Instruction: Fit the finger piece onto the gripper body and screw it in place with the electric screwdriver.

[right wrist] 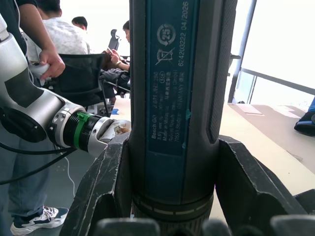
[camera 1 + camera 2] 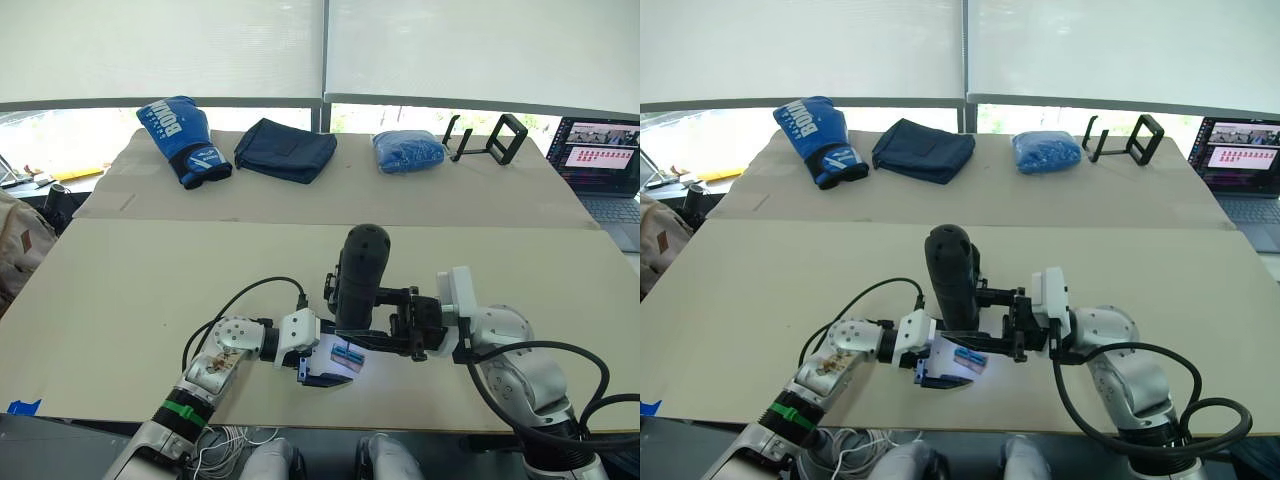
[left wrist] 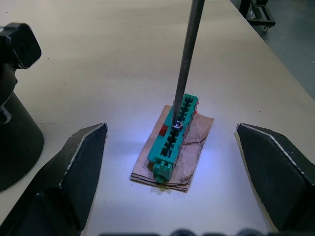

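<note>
my right gripper (image 2: 1012, 335) is clamped on the electric screwdriver (image 2: 952, 275), upright, bit on a screw in the green block (image 3: 174, 137). my left gripper (image 2: 318, 365), fingers spread, flanks that block. if the bit tilts, i judge it could slip off and skid the block.

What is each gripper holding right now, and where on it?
The right gripper clamps the electric screwdriver around its thick barrel. The left gripper holds nothing, open beside the green block.
</note>
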{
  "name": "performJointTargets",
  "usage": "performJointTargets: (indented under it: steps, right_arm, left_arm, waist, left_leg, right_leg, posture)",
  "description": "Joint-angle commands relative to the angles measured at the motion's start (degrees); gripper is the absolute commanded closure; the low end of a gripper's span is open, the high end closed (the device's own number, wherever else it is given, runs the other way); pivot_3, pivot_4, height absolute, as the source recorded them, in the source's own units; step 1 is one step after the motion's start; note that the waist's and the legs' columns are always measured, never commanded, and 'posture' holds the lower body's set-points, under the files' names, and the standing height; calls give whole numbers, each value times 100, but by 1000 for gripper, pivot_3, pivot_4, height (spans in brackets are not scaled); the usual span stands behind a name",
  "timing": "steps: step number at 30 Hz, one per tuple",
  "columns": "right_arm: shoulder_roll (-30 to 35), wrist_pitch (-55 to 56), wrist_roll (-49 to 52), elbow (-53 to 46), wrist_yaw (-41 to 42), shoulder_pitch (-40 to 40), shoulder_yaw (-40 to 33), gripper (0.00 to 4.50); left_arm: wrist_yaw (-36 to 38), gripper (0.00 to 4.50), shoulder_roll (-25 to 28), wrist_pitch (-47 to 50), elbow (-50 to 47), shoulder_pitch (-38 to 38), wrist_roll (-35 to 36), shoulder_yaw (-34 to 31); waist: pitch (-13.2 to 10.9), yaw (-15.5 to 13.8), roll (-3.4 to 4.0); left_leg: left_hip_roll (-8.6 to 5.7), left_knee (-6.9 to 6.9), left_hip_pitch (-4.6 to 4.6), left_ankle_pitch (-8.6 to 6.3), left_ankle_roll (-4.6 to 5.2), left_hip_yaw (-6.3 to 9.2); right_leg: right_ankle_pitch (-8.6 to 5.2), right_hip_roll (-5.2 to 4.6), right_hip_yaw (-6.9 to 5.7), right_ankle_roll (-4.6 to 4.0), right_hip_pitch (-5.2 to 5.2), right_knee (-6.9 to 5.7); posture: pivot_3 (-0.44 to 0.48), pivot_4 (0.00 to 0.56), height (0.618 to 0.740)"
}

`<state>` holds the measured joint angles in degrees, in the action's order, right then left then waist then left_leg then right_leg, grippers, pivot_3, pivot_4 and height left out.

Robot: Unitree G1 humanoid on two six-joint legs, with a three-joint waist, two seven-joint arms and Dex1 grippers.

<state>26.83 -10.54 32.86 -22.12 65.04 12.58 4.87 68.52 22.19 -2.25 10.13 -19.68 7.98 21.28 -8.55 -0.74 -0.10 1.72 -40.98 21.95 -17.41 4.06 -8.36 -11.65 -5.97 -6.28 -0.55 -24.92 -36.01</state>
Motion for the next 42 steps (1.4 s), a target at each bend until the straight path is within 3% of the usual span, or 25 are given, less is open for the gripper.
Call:
performJointTargets:
  steps: [1,42]
  right_arm:
    - [20,181,135,-223,7,71,-127,2560]
    - [13,161,168,-325,-75,52,-45,2560]
  left_arm:
    - [12,71,7,202,221,190,-154,220]
    - [-5,71,3,215,245,172,-161,212]
  waist:
    - [0,0,0]
    - [0,-1,0]
  left_leg:
    - [0,0,0,0,0,0]
    - [0,0,3,-1,1,1]
  right_leg:
    - [0,0,0,0,0,0]
    - [0,-6,-5,0,-1,1]
  posture:
    - [0,150,740]
    - [0,150,740]
